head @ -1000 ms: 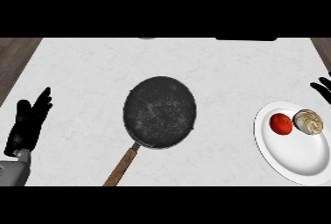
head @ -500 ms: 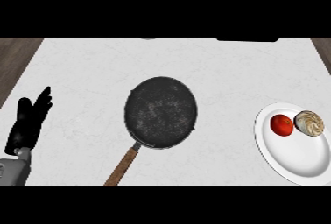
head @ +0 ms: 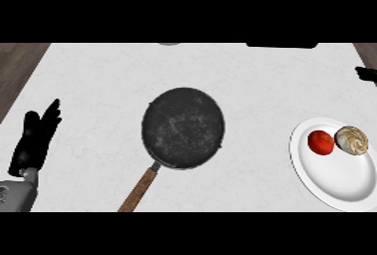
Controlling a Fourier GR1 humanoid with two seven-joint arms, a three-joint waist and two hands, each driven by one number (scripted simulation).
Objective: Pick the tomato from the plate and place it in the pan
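1. While the tomato (head: 321, 142) lies on the white plate (head: 331, 184) at the right, touching or just beside a round beige, swirled item (head: 353, 140) on its right, nothing of the task is done yet.
2. The pan (head: 182, 127) sits mid-counter, well apart from the plate, with nothing in it; picking, carrying and placing all remain.
3. The pan's long axis runs from its dark bowl, on the far side, down to the wooden handle (head: 139, 189), which points near and slightly left.
4. The tomato is roundish, so I judge it has no clear long axis.
5. The left hand (head: 35, 142) rests at the left edge, fingers straight and spread, pointing far, holding nothing.
6. Of the right hand (head: 366, 73) only a dark tip shows at the far right edge; whether it is spread or curled I cannot tell.
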